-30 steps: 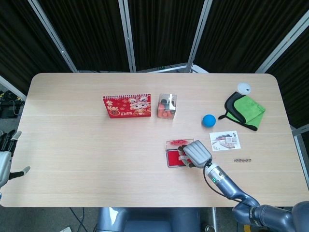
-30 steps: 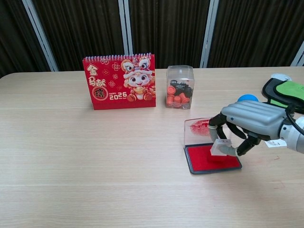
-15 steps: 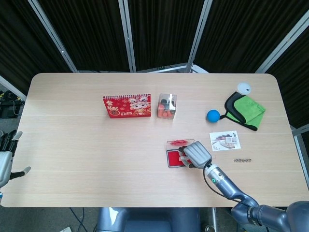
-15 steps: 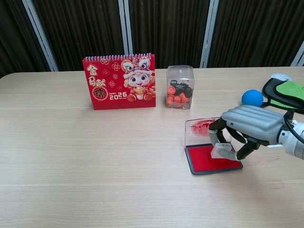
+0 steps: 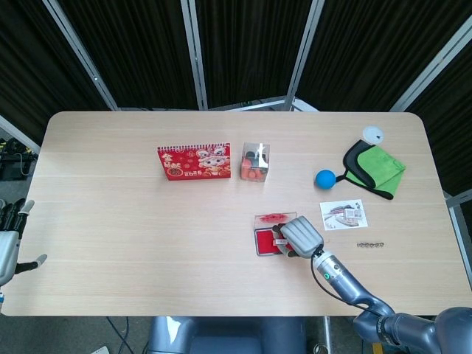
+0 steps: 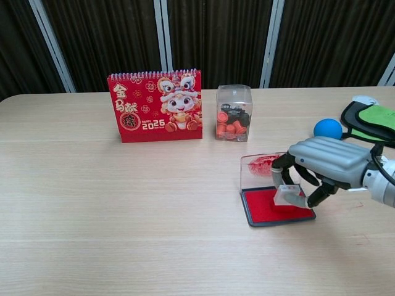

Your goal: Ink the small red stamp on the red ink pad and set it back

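Observation:
My right hand (image 6: 324,163) (image 5: 301,234) hovers over the red ink pad (image 6: 271,208) (image 5: 265,241) and pinches the small stamp (image 6: 286,193), a pale clear block. The stamp's underside sits low over the pad's right part; contact cannot be told. The pad's clear lid (image 6: 256,171) stands upright at its far edge, smeared with red. In the head view the stamp is hidden under the hand. My left hand (image 5: 7,247) shows only at the far left edge, off the table, fingers apart and holding nothing.
A red desk calendar (image 6: 155,115) and a clear box of orange pieces (image 6: 233,121) stand behind the pad. A blue ball (image 6: 327,128), a green and black cloth (image 5: 373,169), a white disc (image 5: 372,134), a printed card (image 5: 344,214) and a bead chain (image 5: 370,244) lie to the right.
The blue ball has rolled right toward the cloth. My right hand has kept the stamp over the pad's right part and is now moving.

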Available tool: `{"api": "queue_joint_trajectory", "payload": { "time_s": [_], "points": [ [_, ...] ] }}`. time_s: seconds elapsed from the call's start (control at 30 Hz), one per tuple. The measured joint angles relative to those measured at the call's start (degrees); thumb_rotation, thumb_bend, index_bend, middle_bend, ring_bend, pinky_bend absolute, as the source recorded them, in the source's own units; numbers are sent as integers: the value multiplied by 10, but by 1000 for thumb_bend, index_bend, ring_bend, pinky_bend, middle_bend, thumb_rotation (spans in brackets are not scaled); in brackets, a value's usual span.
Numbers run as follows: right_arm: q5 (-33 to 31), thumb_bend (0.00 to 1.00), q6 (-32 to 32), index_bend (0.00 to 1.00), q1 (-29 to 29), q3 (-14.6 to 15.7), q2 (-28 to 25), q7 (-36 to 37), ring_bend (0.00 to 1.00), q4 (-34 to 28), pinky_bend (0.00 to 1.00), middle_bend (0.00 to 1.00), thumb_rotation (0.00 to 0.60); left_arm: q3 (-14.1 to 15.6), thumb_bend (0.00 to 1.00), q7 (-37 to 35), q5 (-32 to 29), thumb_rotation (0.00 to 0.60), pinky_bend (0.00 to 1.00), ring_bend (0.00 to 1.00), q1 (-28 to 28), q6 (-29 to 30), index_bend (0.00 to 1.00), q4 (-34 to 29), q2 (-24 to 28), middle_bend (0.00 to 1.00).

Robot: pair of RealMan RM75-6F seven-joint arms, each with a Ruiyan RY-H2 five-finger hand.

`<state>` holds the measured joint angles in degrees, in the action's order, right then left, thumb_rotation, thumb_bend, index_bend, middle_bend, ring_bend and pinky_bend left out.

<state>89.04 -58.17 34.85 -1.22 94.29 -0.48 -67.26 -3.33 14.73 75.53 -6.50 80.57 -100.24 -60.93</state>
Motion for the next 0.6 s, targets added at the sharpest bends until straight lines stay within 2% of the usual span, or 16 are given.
{"api": "queue_joint_trajectory", "payload": {
  "time_s": [0.13, 0.37, 0.6],
  "points": [
    [-1, 508, -11, 587, -1, -8, -20, 12, 733, -25, 1000, 619, 600, 1, 0, 0, 1, 600, 0, 0, 0, 0, 0, 0, 0, 0],
    [4, 508, -43, 587, -10, -15, -87, 34, 733, -77, 1000, 619, 600, 3, 0, -2, 6, 600, 0, 0, 1, 2, 0, -3, 1, 0],
    [12, 509, -59, 587, -35, 10, -114, 51, 733, -58, 1000, 619, 600, 6, 0, -3, 13, 600, 0, 0, 3, 4, 0, -6, 3, 0]
  ]
}}
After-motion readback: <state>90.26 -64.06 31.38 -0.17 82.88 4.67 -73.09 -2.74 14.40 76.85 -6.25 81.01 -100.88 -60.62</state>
